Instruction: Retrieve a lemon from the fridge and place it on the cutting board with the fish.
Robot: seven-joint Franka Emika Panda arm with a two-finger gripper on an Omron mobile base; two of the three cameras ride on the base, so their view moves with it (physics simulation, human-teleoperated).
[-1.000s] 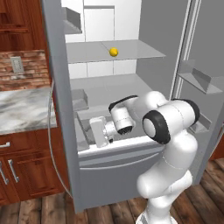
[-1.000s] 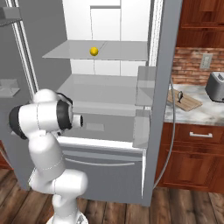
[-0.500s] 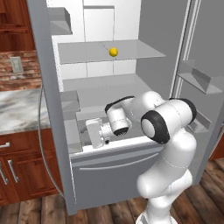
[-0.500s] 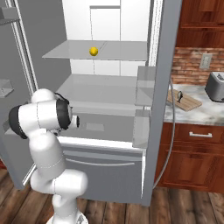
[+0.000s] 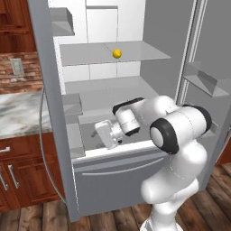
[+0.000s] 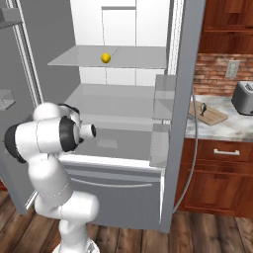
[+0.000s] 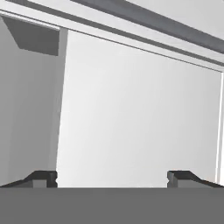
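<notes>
Up on the fridge (image 5: 162, 40) glass shelf, the lemon (image 5: 117, 53) sits well above my gripper (image 5: 100, 134), which hangs empty with jaws spread wide near the lower shelf.

Home kitchen, rendered. Open grey fridge (image 5: 135, 85) with glass shelves, lemon (image 5: 117, 53) on one. Dark wood cabinets (image 6: 217, 178) under a marble counter (image 6: 232, 127), brick backsplash (image 6: 215, 74) with a wall outlet (image 6: 231, 69). Toaster (image 6: 243, 98) and cutting board (image 6: 210, 113) on the counter. Wood plank floor (image 6: 197, 237).
</notes>
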